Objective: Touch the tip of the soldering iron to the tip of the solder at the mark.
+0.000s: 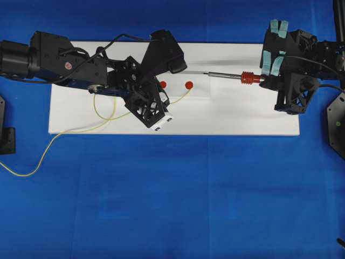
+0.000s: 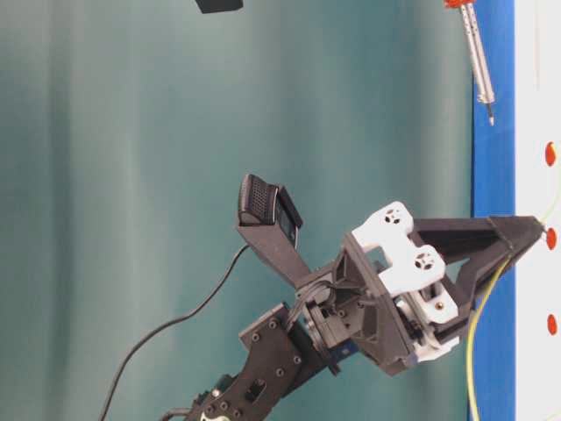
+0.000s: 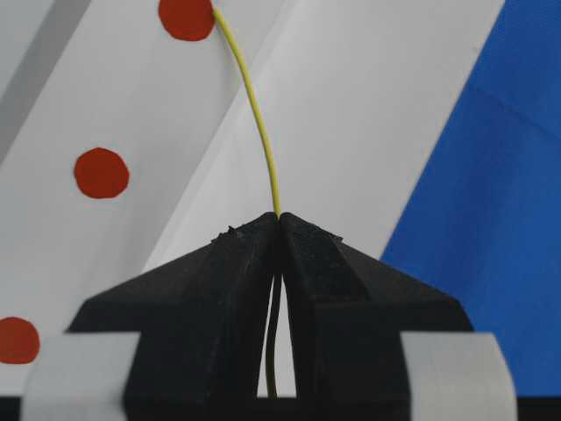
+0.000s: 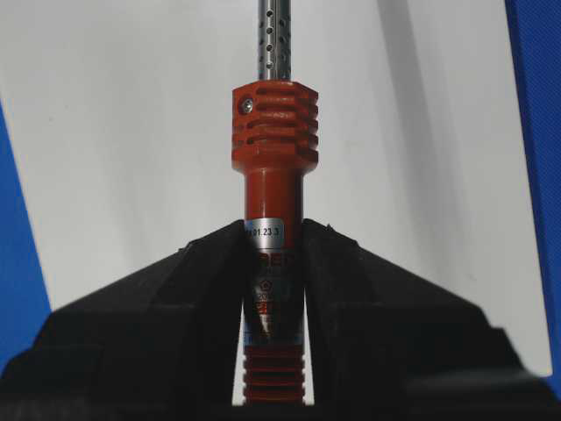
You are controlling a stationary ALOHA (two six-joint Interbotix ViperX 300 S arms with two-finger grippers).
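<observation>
Clamped in the right hand (image 4: 273,263), the soldering iron (image 4: 273,132) juts straight out from between the fingers, its tip well short of the red mark (image 1: 189,85). At the left hand (image 3: 279,217), pinched shut on the solder (image 3: 254,105), the yellow wire curves away from the fingertips, its end touching that mark.

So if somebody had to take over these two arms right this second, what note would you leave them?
Left claw: shut on the solder, whose free end reaches a red mark on the white board.
Right claw: shut on the soldering iron, held tip slanting down above the board.
Done: both things gripped, solder tip at the mark.
Left: the iron's tip is apart from the solder end; bring them together at the mark.
</observation>
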